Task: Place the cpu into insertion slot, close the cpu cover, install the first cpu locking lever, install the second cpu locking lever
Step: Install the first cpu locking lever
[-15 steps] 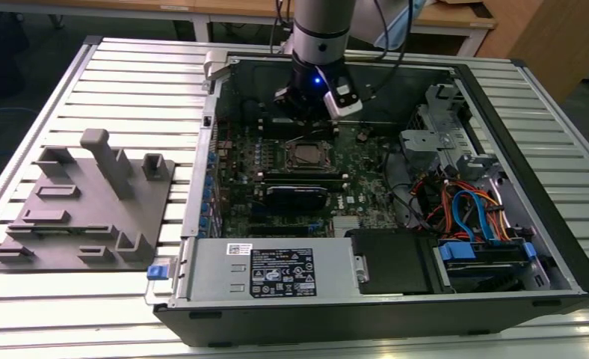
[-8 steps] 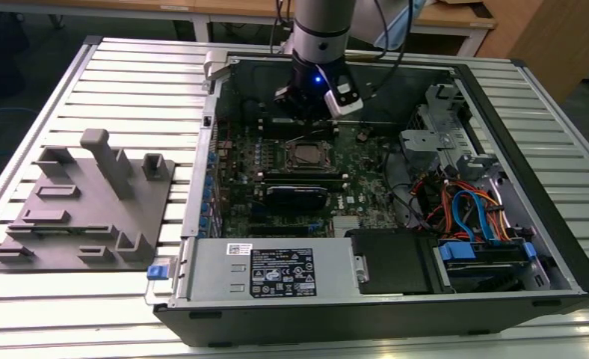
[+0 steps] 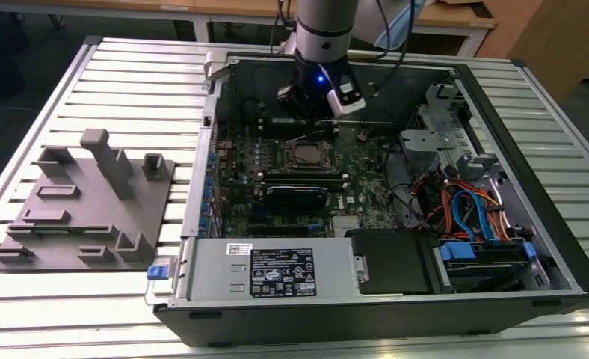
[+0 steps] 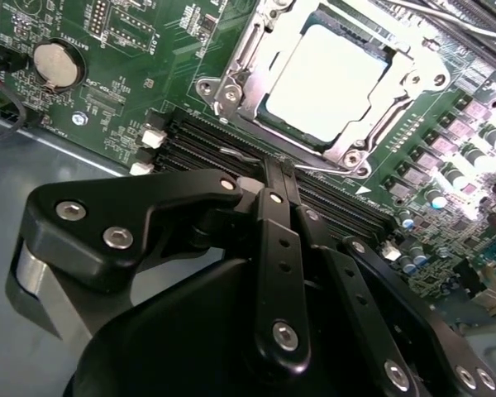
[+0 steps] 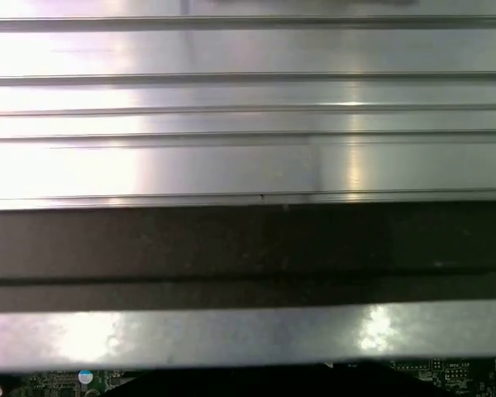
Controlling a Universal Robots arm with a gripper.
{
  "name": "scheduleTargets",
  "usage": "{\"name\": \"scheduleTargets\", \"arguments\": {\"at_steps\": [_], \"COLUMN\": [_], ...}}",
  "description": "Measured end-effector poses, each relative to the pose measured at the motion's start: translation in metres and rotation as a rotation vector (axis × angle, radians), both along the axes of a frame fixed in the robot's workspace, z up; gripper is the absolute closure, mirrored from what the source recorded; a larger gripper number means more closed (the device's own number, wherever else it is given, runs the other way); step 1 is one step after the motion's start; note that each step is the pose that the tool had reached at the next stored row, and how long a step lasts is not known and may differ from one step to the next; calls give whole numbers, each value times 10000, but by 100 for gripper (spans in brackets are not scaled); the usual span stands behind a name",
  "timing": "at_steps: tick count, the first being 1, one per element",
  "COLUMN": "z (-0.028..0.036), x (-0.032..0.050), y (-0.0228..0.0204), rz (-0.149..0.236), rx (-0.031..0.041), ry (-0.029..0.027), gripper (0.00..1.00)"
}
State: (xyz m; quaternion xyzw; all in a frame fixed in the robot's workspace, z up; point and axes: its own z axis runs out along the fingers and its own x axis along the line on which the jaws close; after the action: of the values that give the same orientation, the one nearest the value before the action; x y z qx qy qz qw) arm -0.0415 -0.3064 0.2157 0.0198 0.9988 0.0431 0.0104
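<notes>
The socket (image 3: 308,155) lies open from above; case walls (image 3: 214,112) and drive cage (image 3: 429,120) hem it left and right.

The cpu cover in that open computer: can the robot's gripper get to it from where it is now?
Probably yes. In the second wrist view the gripper hangs beside the cpu cover, with nothing between them; the cover lies flat around the cpu, its top exposed.

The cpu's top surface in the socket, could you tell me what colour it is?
Silver-grey metal; the cpu shows best in the second wrist view.
</notes>
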Motion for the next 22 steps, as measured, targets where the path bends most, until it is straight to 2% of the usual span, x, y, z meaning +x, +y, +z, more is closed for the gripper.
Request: {"name": "scheduleTargets", "arguments": {"at_steps": [15,22], "z": [-10,-49], "x": [108,122], "y": [24,25], "rz": [25,43], "rx": [0,-1], "ry": [0,0], "gripper": [90,90]}}
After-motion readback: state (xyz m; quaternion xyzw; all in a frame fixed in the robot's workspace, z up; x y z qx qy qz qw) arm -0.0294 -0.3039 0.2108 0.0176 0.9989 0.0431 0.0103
